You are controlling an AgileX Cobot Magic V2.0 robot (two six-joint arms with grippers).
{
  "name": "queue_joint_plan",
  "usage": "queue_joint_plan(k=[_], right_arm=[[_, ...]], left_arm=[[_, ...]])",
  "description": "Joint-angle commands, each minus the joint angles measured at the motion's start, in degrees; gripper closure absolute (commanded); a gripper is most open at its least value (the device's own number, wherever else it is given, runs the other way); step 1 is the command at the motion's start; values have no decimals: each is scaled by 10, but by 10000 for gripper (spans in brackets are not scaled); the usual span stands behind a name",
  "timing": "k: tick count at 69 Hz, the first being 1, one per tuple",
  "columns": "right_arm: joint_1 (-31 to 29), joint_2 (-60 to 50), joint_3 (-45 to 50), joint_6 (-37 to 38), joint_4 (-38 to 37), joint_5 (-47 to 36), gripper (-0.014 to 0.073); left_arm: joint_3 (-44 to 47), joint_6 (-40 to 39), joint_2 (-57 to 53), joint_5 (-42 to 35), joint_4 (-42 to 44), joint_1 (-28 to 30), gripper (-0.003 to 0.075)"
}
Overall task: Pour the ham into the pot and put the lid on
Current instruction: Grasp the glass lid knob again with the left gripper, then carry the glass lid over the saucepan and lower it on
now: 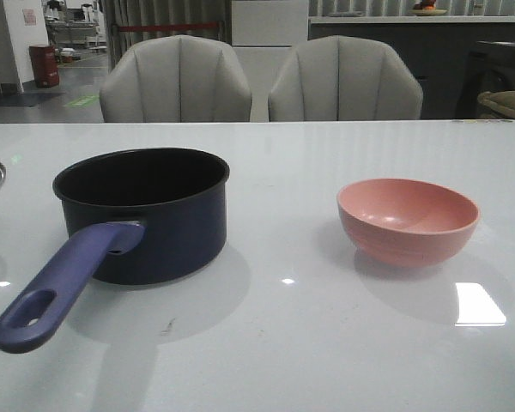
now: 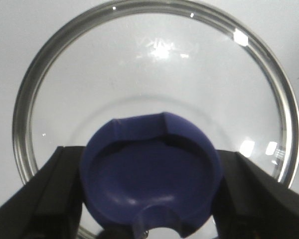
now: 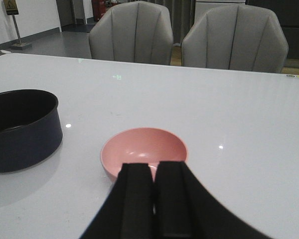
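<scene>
Lid (image 2: 154,94) knob between left pincer (image 2: 149,189) fingers

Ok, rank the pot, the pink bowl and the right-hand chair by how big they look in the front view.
1. The pot, handle included, spans the most.
2. The right-hand chair: only its backrest shows, and it stands farther away, so this ranking is unsure.
3. The pink bowl, clearly smallest.

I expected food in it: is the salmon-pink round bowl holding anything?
No, the salmon-pink round bowl shows only its bare, smooth inside in the front view, with no slices in it.
</scene>
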Motion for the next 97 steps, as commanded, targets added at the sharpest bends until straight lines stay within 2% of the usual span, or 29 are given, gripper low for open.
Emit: queue_joint_plan(k=[1,9,15,30,50,62,73,97], right_arm=[[0,4,-17,-6,-4,-44,447],[0,4,-17,-6,-4,-44,447],[0,4,-17,-6,-4,-44,447],[0,4,-17,-6,-4,-44,447],[0,4,-17,-6,-4,-44,447],[0,4,-17,-6,-4,-44,447],[0,4,-17,-6,-4,-44,447],[0,4,-17,-6,-4,-44,447]], left_arm=[[-42,25,-53,-3,5,-2,463],[-85,49,-60,44,5,-28,463],[-120,61,-60,76,4,-70,463],[-156,84,-54,80,4,-173,463],[-234,84,28,160,4,-271,460],[-284,84,71,187,4,-301,460],[-304,84,99,201,4,-304,460],[-309,84,117,160,4,-304,460]])
